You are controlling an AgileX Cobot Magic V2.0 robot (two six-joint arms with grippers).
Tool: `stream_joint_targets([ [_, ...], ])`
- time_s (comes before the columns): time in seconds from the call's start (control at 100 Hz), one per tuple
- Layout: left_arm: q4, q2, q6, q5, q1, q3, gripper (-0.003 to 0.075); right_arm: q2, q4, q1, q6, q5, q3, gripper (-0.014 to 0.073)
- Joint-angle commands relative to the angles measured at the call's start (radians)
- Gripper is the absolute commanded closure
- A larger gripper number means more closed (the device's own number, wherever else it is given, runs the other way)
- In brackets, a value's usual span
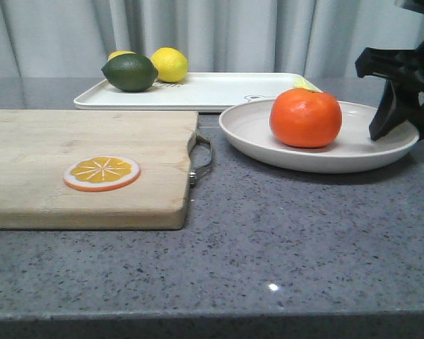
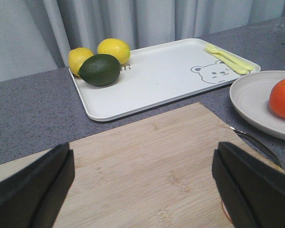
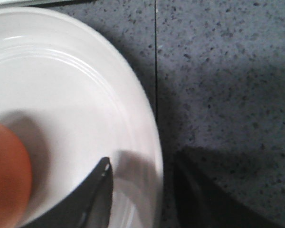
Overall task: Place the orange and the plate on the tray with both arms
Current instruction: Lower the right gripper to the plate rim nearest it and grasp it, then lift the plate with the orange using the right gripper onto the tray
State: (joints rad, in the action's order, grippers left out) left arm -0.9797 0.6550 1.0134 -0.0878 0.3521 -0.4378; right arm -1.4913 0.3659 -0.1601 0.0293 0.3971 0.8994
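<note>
Straddling the right rim of the plate point(image 1: 353, 159), the right gripper point(image 3: 141, 199) stood with its jaws parted, one finger over the plate's inner slope and the other outside over the bench point(image 1: 283, 254); no firm closure on the rim was visible. The plate sat toward the right edge of the bench, just in front of the tray point(image 1: 219, 92), with the orange point(image 1: 306, 118) resting on it left of centre. The left gripper point(image 2: 142, 185) hovered wide open and empty over the cutting board point(image 1: 71, 141) on the left side.

Handling judgement: plate looked rigid, glazed and smooth, so likely slippery and chippable; the raised rim was the only practical hold, pinched squarely. Orange looked firm, round and free to roll, so any tilt of the plate risked sending it off. Orange should take a light grasp across its widest part.

Tray lay along the back edge; a lime point(image 1: 130, 72) and two lemons point(image 1: 169, 64) occupied its left end, a fork point(image 2: 228, 59) its right, and the middle showed nothing on it.
</note>
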Motion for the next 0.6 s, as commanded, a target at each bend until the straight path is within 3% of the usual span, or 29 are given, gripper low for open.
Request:
stream_joint_targets([
  [0.0,-0.006,-0.003,-0.009,0.04,-0.002,-0.027,0.0155,0.028,0.017,0.003,0.003,-0.033,0.026,0.0425],
  [0.22,-0.006,-0.003,-0.009,0.04,-0.002,-0.027,0.0155,0.028,0.022,0.003,0.003,-0.032,0.026,0.0669],
  [0.59,-0.006,-0.003,-0.009,0.04,-0.002,-0.027,0.0155,0.124,0.104,0.003,0.003,-0.011,0.036,0.0652],
])
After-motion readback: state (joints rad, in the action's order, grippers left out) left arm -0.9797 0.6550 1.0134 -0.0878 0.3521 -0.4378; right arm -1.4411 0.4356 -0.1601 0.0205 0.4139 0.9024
